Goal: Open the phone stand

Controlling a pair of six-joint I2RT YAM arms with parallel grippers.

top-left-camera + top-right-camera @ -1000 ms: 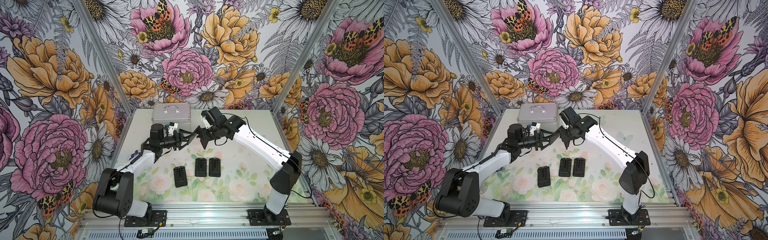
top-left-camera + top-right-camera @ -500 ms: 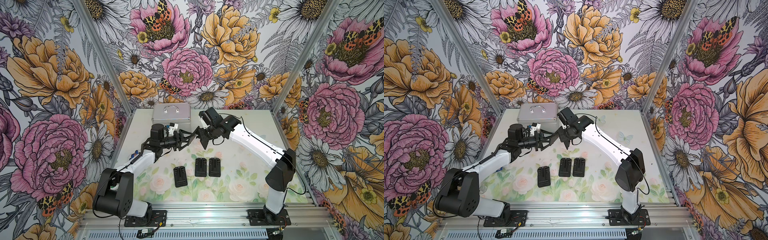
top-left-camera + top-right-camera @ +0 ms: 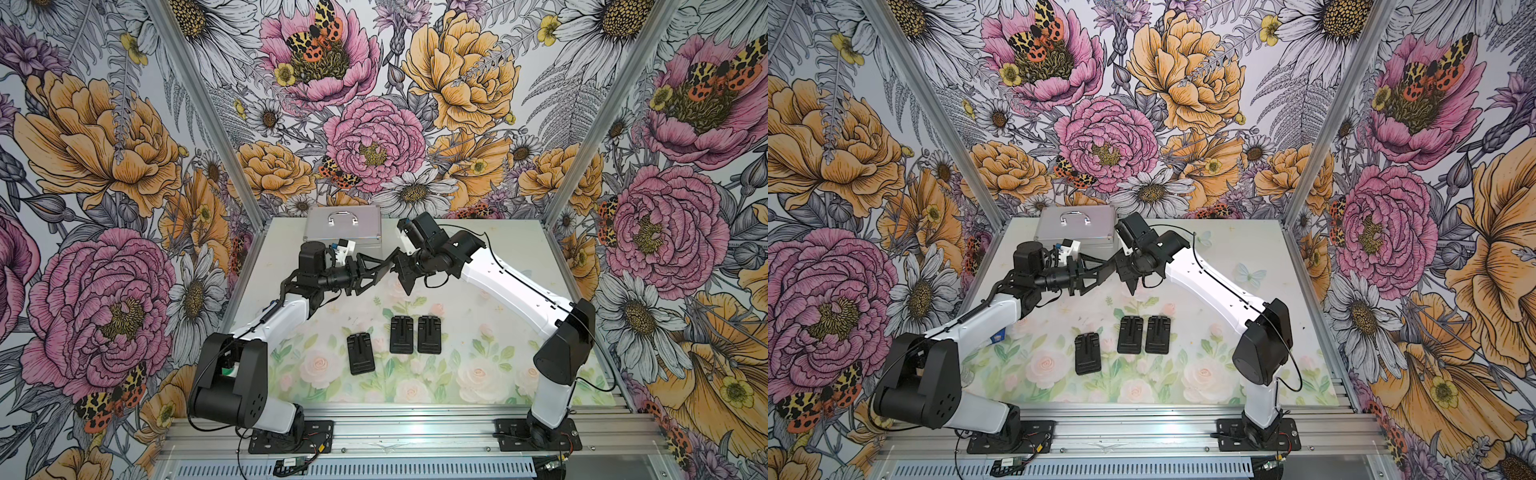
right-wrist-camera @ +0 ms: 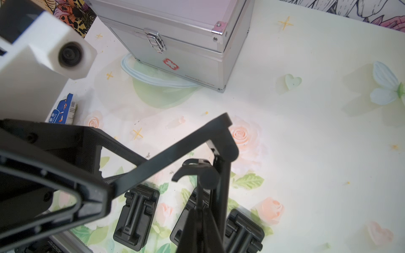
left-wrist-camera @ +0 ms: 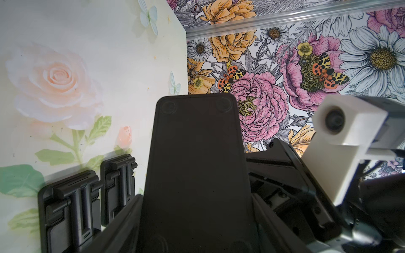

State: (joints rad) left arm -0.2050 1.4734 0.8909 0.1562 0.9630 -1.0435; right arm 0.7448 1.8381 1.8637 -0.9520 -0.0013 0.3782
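A black phone stand (image 3: 388, 261) hangs in the air between both arms, above the mat's far middle. My left gripper (image 3: 371, 269) is shut on its flat base plate (image 5: 197, 157), one finger along each long edge. In the right wrist view the plate (image 4: 166, 157) slants up to a hinge (image 4: 228, 151), and a thin leg with a hooked lip (image 4: 186, 167) hangs down from it. My right gripper (image 4: 202, 209) is shut on that leg. In both top views the right gripper (image 3: 1130, 279) points down beside the left gripper (image 3: 1096, 272).
Three folded black stands (image 3: 360, 353) (image 3: 402, 334) (image 3: 429, 334) lie flat on the floral mat, below the grippers. A silver latched case (image 3: 343, 223) stands at the back left, close behind the left wrist. A small blue bandage box (image 4: 63, 112) lies near it.
My right gripper has closed on the stand's leg and the right wrist has shifted slightly left. The left arm keeps its grip in the same place.
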